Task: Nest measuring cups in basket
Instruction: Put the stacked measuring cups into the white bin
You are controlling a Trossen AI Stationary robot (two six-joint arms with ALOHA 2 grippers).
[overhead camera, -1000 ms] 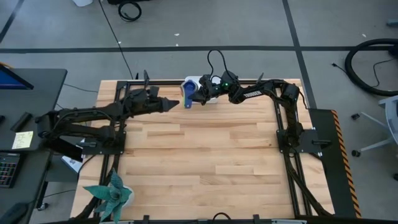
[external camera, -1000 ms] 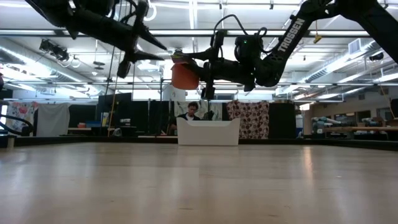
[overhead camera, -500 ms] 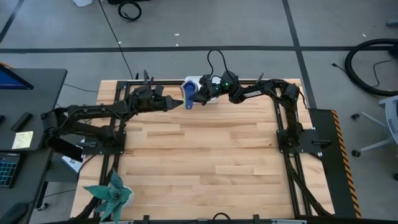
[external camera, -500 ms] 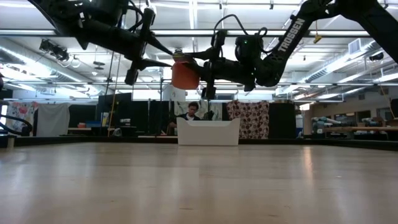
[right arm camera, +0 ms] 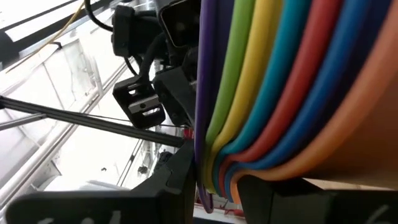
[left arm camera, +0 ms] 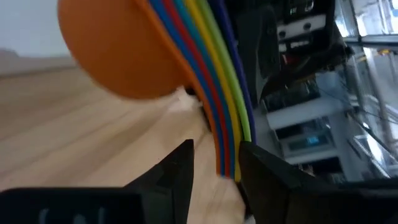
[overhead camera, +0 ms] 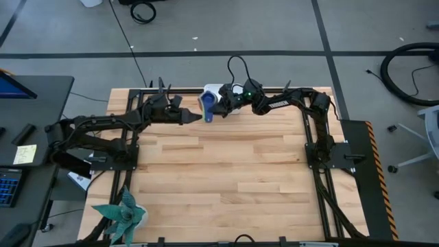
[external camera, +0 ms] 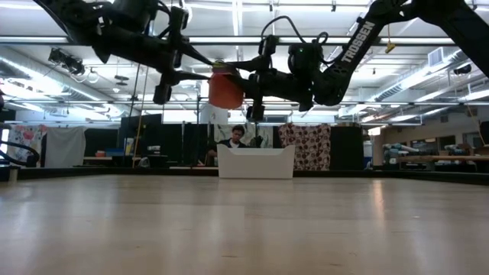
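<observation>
The nested stack of measuring cups [external camera: 226, 90] hangs in the air above the white basket [external camera: 256, 162] at the table's far edge, pinched by the right gripper [overhead camera: 218, 106], while the left gripper's [overhead camera: 194, 116] parted fingers straddle its handles.

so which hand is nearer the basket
Right. The right hand holds the nested measuring cups directly above the white basket at the table's far edge. The left hand is off to the basket's left, its fingers at the cups' handles.
</observation>
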